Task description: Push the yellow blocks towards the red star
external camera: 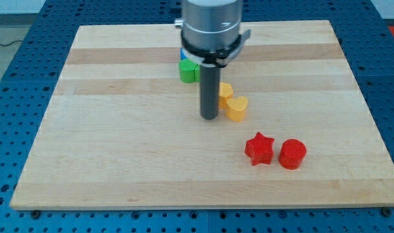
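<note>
My tip (pixel 209 118) planted on the wooden board (pixel 119 162) near frame centre, just left of yellow heart block (pixel 236 108). Second yellow block (pixel 226 90) half hidden behind rod (shape unclear). Red star (pixel 259 148) lower right, beside red cylinder (pixel 292 154). Green block (pixel 187 70) and blue sliver (pixel 182 55) mostly masked by arm. No jaws to read.

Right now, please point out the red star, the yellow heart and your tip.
red star (pixel 259 148), camera view, centre of its top face
yellow heart (pixel 236 105), camera view, top face
my tip (pixel 209 118), camera view, rod's very end, left of the heart
</note>
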Controlling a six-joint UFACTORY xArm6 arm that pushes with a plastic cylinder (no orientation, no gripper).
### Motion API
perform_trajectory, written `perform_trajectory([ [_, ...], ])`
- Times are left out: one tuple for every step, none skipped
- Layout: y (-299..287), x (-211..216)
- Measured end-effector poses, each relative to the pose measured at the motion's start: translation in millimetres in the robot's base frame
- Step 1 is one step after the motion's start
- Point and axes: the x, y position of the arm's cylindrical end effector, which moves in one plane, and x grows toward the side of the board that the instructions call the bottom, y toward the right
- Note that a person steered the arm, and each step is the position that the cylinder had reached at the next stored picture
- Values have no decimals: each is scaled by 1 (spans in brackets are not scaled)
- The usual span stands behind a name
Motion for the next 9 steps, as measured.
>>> perform_trajectory([
  [-48, -8],
  [-65, -36],
  [-47, -57],
  [-21, -70],
  [13, -68],
  [42, -54],
  [49, -34],
  [51, -22],
  [52, -22],
])
